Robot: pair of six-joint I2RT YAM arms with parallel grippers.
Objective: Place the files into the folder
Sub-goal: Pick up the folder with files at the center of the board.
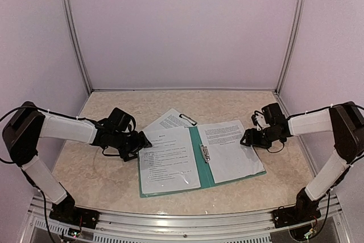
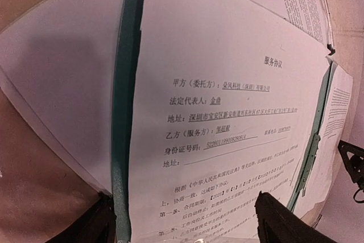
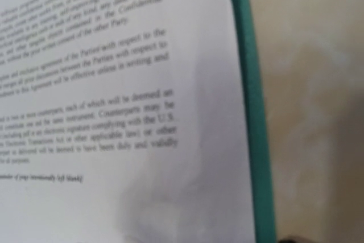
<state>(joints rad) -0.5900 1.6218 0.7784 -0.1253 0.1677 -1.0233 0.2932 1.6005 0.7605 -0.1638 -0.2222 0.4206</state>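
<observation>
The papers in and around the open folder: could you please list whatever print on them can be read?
Left sheet: heading "服务协议"; "法定代表人"; "地址"; "身份证号码"; smaller lines too blurred.
Right sheet: English, partly legible: "will be deemed an", "Counterparts may be", "applicable law"; rest blurred.
Sheet behind the folder: too small to read.

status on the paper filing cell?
Left gripper open at folder's left edge, right gripper at its right edge, unclear whether open or closed. White printed sheets lying in open teal card folder. Nothing blocking.
</observation>
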